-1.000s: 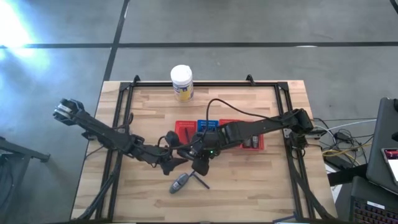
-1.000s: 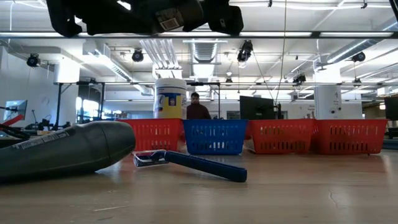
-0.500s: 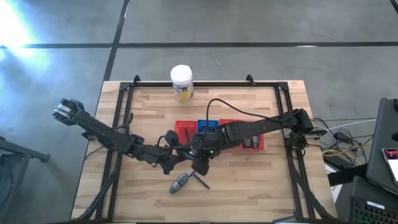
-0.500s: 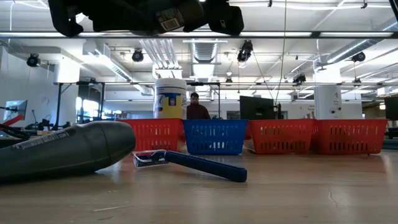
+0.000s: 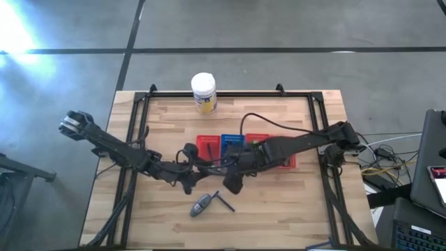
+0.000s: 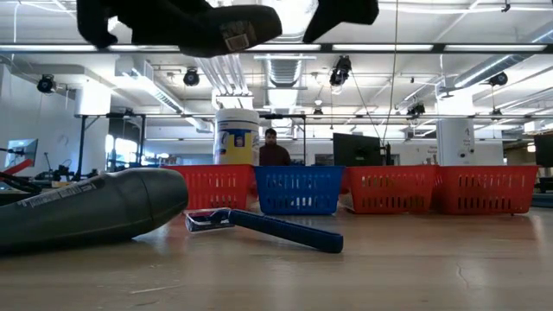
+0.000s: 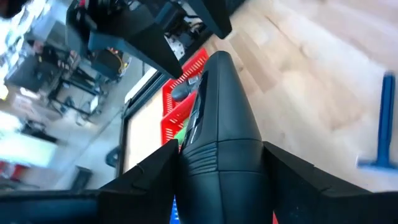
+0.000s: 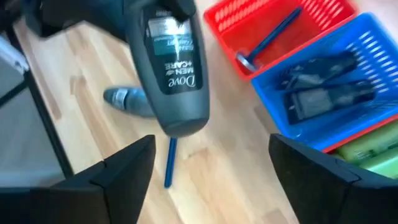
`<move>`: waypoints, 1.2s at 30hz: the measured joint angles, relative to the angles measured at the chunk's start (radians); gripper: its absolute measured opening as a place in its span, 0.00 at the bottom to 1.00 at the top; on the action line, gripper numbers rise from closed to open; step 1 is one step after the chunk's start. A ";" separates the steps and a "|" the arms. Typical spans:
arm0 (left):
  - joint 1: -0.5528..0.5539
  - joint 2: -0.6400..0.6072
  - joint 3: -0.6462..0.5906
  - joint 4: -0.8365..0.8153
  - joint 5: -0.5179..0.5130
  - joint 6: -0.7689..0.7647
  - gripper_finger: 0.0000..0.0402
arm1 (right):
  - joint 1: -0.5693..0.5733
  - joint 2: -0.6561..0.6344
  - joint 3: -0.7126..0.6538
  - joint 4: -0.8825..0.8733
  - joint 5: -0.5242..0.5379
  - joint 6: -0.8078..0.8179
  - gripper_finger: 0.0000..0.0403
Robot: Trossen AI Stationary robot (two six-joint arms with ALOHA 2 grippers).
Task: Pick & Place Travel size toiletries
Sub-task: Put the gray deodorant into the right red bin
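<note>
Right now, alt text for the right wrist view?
A dark grey Dove Men+Care bottle hangs above the wooden table, held by the left gripper, beyond the right gripper's spread fingers. Beyond it sit a red mesh basket and a blue mesh basket.

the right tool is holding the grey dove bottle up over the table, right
Not quite: the left tool holds the grey Dove bottle up over the table. The right wrist view shows the right tool open, clear of it.
</note>
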 joint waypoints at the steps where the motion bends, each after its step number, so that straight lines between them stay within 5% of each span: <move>1: 0.002 -0.006 0.000 0.003 0.001 -0.038 0.51 | 0.006 -0.008 0.000 0.001 0.020 0.008 0.77; 7: 0.045 -0.048 0.000 -0.029 0.097 -0.294 0.51 | 0.053 -0.050 0.000 -0.002 0.249 0.021 0.83; 11: 0.127 -0.082 0.000 -0.044 0.289 -0.457 0.51 | 0.077 -0.076 0.000 -0.020 0.376 0.034 0.85; 19: 0.315 -0.103 0.000 -0.010 0.678 -0.794 0.51 | 0.093 -0.089 0.000 -0.018 0.406 0.089 0.87; 36: 0.361 -0.110 0.055 0.049 0.768 -0.782 0.51 | 0.103 -0.092 0.001 0.045 0.481 0.090 0.88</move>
